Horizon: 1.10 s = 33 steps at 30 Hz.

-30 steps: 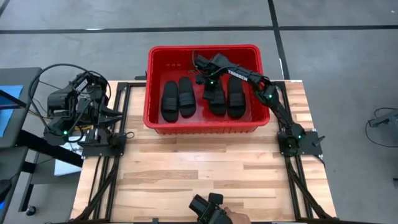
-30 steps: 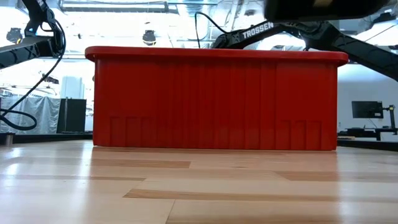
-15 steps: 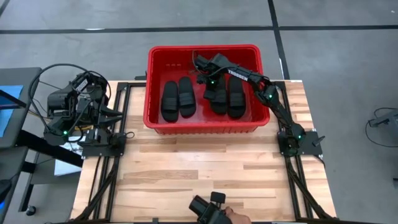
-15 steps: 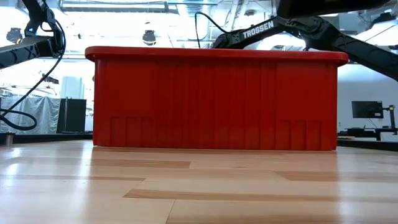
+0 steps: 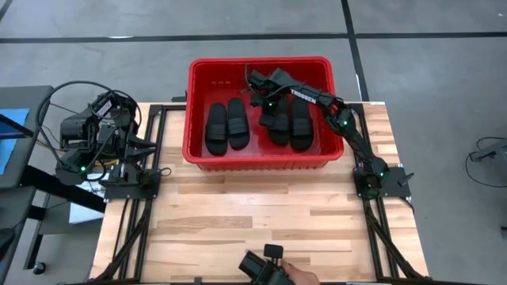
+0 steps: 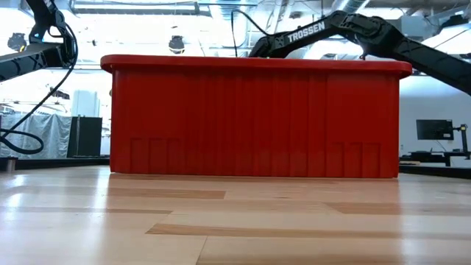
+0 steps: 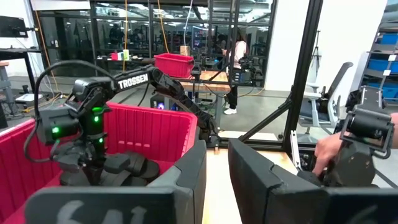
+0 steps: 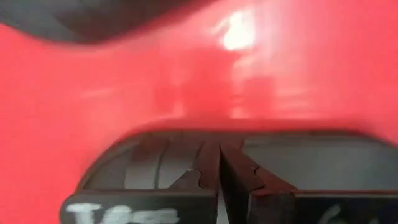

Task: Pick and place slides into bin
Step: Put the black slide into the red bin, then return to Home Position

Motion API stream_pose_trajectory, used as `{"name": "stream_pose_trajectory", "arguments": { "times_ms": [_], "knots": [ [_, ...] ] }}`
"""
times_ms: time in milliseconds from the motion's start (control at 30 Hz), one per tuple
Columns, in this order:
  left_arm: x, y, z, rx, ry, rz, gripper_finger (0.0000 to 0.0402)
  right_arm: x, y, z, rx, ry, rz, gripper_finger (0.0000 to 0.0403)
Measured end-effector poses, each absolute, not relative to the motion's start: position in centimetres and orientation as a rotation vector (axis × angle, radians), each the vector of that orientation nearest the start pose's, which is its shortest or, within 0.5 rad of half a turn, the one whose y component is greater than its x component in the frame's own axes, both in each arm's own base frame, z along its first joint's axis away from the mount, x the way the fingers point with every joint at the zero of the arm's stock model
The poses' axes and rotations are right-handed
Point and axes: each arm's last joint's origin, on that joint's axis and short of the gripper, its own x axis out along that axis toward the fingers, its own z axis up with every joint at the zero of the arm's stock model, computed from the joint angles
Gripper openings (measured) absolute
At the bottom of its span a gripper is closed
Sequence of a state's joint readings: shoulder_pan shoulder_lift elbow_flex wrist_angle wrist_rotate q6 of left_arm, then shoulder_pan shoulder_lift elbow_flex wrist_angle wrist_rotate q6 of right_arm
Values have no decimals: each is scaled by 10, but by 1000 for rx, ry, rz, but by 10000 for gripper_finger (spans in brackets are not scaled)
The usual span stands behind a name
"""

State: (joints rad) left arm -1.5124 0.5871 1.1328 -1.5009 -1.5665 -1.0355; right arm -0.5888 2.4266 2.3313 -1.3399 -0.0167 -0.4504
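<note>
The red bin (image 5: 194,111) stands at the table's far middle; in the low view its near wall (image 6: 254,121) hides what is inside. Four black slides lie flat on its floor, two on the left (image 5: 226,125) and two on the right (image 5: 290,123). My right gripper (image 5: 265,101) reaches down into the bin at the far end of the right pair. Its fingers are shut with nothing between them (image 8: 219,177), in front of a black slide. My left gripper (image 5: 145,143) waits open (image 7: 216,180) off the table's left edge.
At the table's near edge a person's hand (image 5: 297,275) holds a black device (image 5: 265,265); they also show in the left wrist view (image 7: 348,143). The bare wooden tabletop (image 5: 253,214) lies between the bin and the near edge. Black frame rails (image 5: 135,214) run along both sides.
My right arm has shifted a little over the bin, its fingers still shut. A dark blurred thing at the top right of the low view has gone out of sight. The slides lie as before.
</note>
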Motion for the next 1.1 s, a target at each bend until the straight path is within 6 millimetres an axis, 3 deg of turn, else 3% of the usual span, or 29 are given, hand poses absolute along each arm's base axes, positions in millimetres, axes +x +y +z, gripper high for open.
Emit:
{"name": "stream_pose_trajectory", "arguments": {
  "times_ms": [167,300,500,667,800,967,1100],
  "knots": [
    [30,-16,373,-80,1,56,59,403,-266,240,3,1343,-165,0],
    [30,-16,373,-80,1,57,59,403,-264,271,-30,1215,-219,0],
    [30,-16,373,-76,0,57,59,384,-246,369,-29,781,-229,0],
    [30,-15,373,-51,0,64,59,338,-222,470,2,351,-259,0],
    [30,-8,384,4,0,106,59,288,-193,531,-33,126,-273,0],
    [28,11,407,19,0,171,59,231,-149,572,-92,-2,-217,0],
    [25,23,420,28,2,213,59,205,-117,575,-101,-37,-104,0]
  ]
}}
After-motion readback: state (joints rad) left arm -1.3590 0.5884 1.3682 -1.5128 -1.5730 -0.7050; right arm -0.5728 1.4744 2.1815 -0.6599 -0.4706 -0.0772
